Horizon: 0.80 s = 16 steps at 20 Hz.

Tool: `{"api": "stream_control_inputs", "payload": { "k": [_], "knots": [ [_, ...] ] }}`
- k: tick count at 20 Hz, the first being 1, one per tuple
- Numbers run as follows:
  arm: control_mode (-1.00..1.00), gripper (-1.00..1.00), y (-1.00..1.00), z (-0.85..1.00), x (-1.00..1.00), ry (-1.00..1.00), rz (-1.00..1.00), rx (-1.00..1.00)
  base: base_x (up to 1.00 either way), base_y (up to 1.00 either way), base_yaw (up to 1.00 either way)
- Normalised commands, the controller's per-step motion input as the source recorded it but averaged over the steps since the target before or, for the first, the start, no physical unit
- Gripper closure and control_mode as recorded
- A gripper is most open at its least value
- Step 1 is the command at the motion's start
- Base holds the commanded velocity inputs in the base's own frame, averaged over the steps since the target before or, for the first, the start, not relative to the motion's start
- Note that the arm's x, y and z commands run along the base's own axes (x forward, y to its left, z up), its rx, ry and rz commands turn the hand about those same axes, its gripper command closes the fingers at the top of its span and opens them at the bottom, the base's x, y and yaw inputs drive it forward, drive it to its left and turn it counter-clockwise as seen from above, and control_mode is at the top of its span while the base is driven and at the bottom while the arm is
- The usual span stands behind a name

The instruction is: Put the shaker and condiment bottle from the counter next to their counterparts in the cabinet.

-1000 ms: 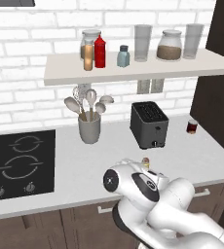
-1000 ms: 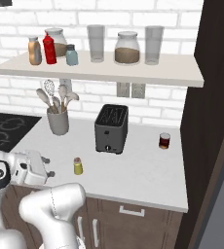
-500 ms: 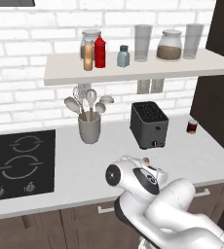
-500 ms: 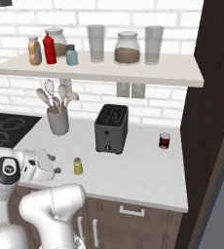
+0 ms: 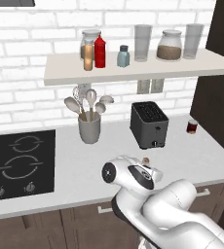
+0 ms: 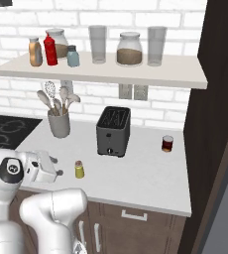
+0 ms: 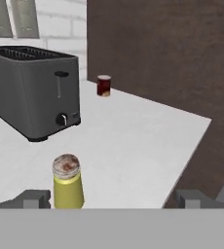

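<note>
The small yellow-olive shaker point(image 6: 79, 169) with a dark reddish top stands on the pale counter point(image 6: 136, 173), in front of the toaster. My gripper point(image 6: 56, 166) hovers low just left of it, jaws wide apart and holding nothing. In the hand view the shaker point(image 7: 67, 185) is close ahead, beside the left fingertip of the gripper point(image 7: 113, 199). From the left base view only its top point(image 5: 145, 160) peeks over my wrist. The tan-orange condiment bottle point(image 5: 88, 55) point(image 6: 35, 51) stands on the cabinet shelf point(image 5: 133, 73), just left of the red squeeze bottle point(image 5: 100, 51). The blue-grey shaker point(image 5: 123, 56) is to their right.
A dark toaster point(image 5: 149, 124) point(image 7: 33, 95) stands behind the shaker. A grey utensil crock point(image 5: 89, 127) sits to its left and a small dark red jar point(image 5: 192, 126) by the brown side panel point(image 6: 215, 124). The black cooktop point(image 5: 19, 163) lies far left. Glasses and jars line the shelf.
My wrist has edged a little towards the shaker and turned slightly. The jaws have stayed wide open. Nothing on the counter or shelf has moved.
</note>
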Motion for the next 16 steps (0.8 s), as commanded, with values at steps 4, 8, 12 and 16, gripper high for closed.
{"api": "stream_control_inputs", "payload": {
  "k": [4, 8, 12, 16],
  "knots": [
    [-1.0, -1.0, 0.0, -0.23, 0.0, 0.0, 0.0, 0.0, 0.0, 0.0, 0.0],
    [-1.0, -1.0, 0.0, -0.1, 0.02, 0.0, 0.0, 0.0, 0.0, 0.0, 0.0],
    [-1.0, -1.0, -0.02, -0.11, 0.03, 0.0, 0.0, 0.0, 0.0, 0.0, 0.0],
    [-1.0, -1.0, -0.09, -0.12, 0.01, 0.0, 0.0, 0.0, 0.0, 0.0, 0.0]
  ]
}}
